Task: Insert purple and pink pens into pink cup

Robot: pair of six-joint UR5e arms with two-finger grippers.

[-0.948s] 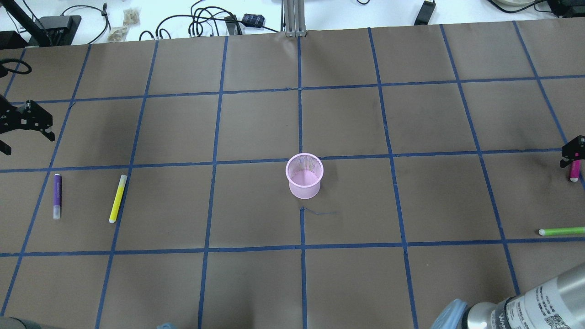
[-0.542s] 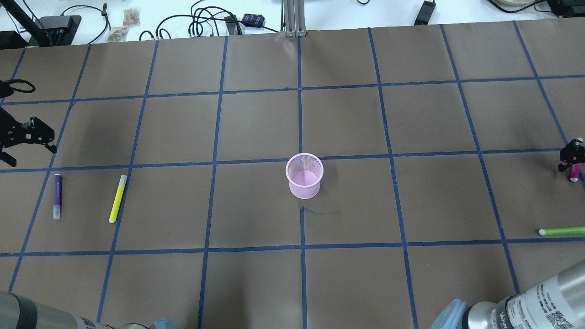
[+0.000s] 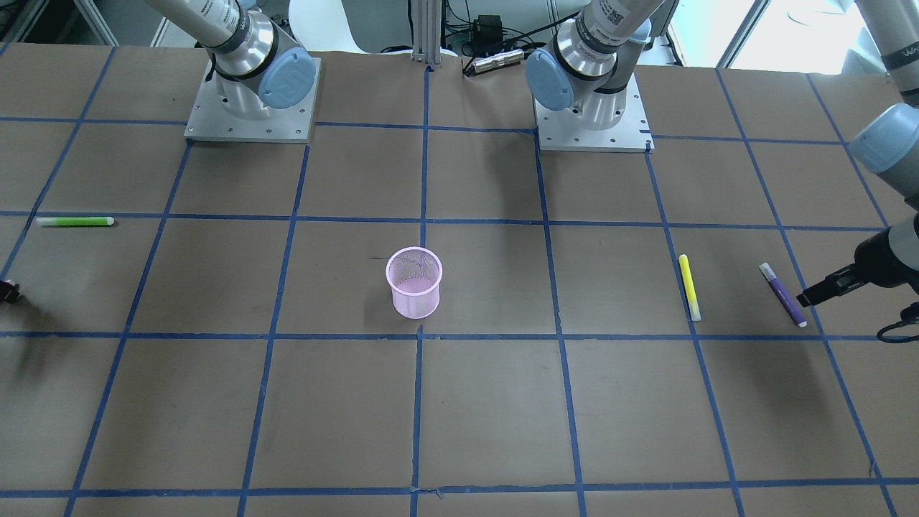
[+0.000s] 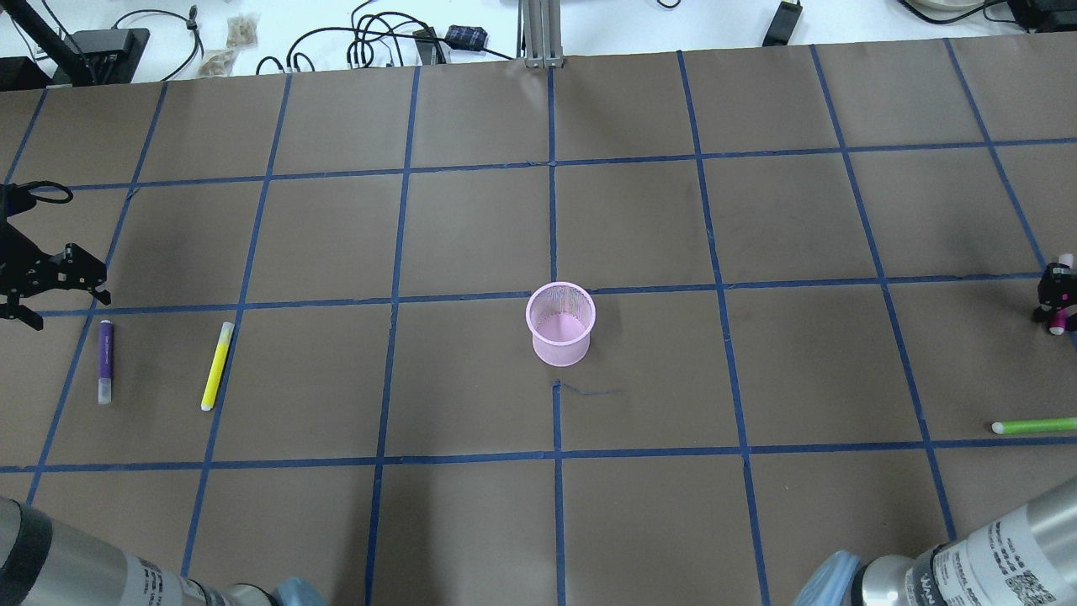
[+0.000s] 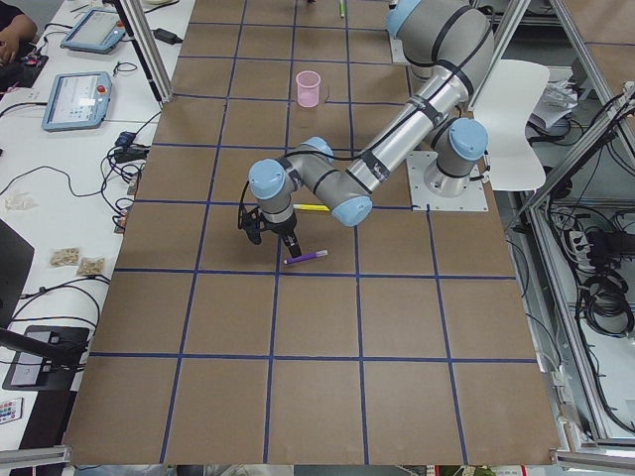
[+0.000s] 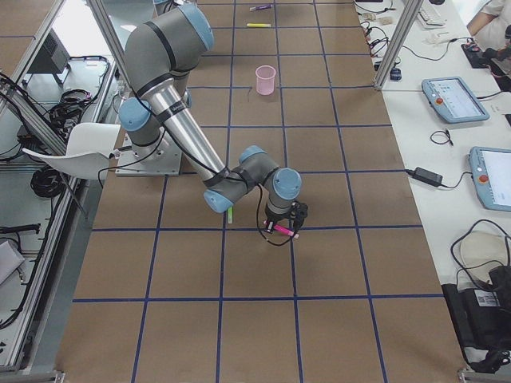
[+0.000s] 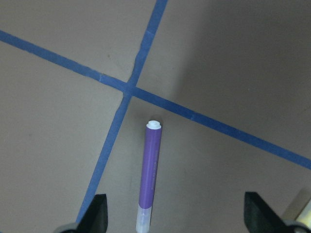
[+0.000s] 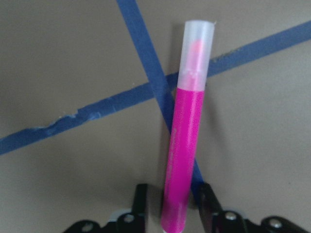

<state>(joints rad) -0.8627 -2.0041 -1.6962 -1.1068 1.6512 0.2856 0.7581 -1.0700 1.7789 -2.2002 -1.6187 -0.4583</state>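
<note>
The pink mesh cup (image 4: 561, 324) stands upright at mid-table, also in the front view (image 3: 414, 283). The purple pen (image 4: 105, 360) lies flat at the far left. My left gripper (image 4: 71, 310) is open and hovers just beyond its far end. In the left wrist view the pen (image 7: 148, 179) lies between the wide-open fingers (image 7: 97, 216). The pink pen (image 4: 1058, 321) lies on the table at the right edge. My right gripper (image 4: 1052, 305) is down over it. In the right wrist view the fingers (image 8: 141, 201) are still closing around the pen (image 8: 184, 145).
A yellow pen (image 4: 217, 366) lies right of the purple one. A green pen (image 4: 1033, 427) lies near the right edge, nearer the robot than the pink pen. Both arm bases (image 3: 248, 108) stand at the robot's side. Blue tape lines grid the brown table.
My left gripper has moved down the overhead view toward the purple pen's far end. My right gripper has come down over the pink pen. The pens and the cup have not moved.
</note>
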